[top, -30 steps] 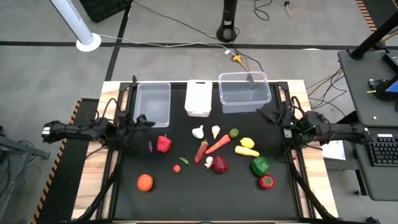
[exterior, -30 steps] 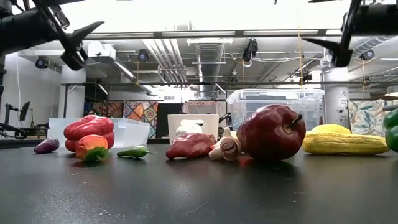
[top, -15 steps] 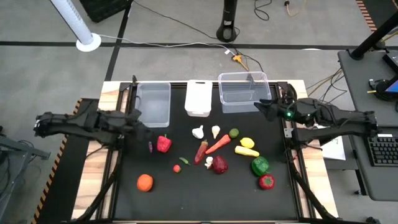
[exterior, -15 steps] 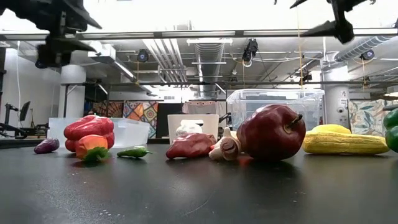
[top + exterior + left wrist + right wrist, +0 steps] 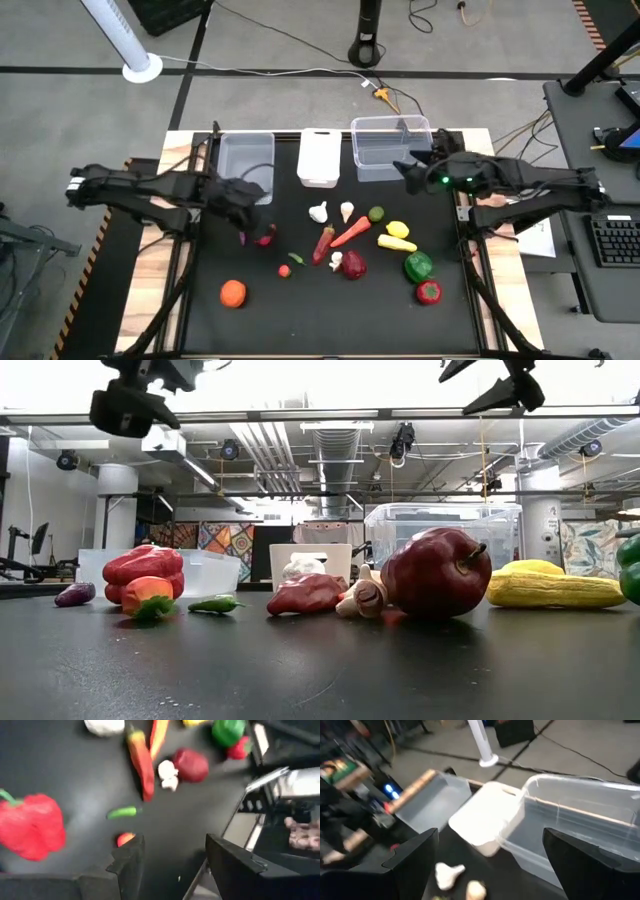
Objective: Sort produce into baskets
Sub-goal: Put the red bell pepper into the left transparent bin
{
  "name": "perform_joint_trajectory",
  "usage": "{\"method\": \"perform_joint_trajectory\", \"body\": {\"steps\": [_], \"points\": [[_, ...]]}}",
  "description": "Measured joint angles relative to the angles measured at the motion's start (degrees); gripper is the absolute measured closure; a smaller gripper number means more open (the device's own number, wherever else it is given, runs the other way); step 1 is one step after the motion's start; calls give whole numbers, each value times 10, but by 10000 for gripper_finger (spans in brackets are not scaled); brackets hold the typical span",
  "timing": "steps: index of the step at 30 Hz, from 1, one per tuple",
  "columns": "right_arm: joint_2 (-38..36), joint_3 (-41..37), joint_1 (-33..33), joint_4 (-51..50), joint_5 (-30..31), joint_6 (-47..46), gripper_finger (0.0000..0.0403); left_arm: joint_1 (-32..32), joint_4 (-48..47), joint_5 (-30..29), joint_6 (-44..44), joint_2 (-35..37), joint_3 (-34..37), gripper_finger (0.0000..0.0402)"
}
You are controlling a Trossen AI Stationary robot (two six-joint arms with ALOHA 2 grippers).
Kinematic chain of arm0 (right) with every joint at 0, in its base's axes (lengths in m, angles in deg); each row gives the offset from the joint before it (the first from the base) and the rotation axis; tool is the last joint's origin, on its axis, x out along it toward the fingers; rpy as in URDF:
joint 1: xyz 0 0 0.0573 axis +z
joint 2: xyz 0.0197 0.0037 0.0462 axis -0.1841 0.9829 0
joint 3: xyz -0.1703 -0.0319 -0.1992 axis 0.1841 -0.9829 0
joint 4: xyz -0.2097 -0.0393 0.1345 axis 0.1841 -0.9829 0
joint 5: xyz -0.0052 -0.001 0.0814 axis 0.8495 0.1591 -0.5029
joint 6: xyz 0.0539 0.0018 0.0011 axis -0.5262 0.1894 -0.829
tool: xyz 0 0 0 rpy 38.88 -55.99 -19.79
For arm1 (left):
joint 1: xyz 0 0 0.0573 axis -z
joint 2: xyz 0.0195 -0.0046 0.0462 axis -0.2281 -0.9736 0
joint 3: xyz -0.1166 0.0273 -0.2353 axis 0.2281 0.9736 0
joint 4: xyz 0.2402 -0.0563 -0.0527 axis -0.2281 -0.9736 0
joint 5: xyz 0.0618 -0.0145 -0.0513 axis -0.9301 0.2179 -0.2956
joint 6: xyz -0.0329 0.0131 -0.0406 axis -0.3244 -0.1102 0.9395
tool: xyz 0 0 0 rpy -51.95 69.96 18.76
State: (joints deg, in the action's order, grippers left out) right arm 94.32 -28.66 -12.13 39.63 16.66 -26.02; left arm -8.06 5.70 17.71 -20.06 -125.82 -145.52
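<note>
Three baskets (image 5: 318, 158), no produce (image 5: 352, 264) inside

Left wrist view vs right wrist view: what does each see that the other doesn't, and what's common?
Left wrist only: red pepper, long red chili, carrot, small green chili, mushroom, dark red apple, green pepper.

Right wrist only: the three bins, namely the small clear tub, white tub and wide clear tub, plus the floor beyond the table.

Both: the black table top, the white garlic, and each arm's own open end effector in the foreground, empty.
</note>
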Motion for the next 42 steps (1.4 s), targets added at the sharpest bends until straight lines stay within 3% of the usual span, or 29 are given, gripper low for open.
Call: {"method": "perform_joint_trajectory", "body": {"steps": [6,12,36,42], "points": [[17,3,0,-13,0,-4,53,0,-75,-20,95,-101,-8,210],[27,5,0,-14,-1,-4,53,3,-121,-20,122,-160,-8,210],[28,5,0,-14,-5,-3,53,-11,-137,-69,79,-165,-6,198],[28,5,0,-14,-5,-4,53,-11,-151,-79,82,-165,-6,154]]}}
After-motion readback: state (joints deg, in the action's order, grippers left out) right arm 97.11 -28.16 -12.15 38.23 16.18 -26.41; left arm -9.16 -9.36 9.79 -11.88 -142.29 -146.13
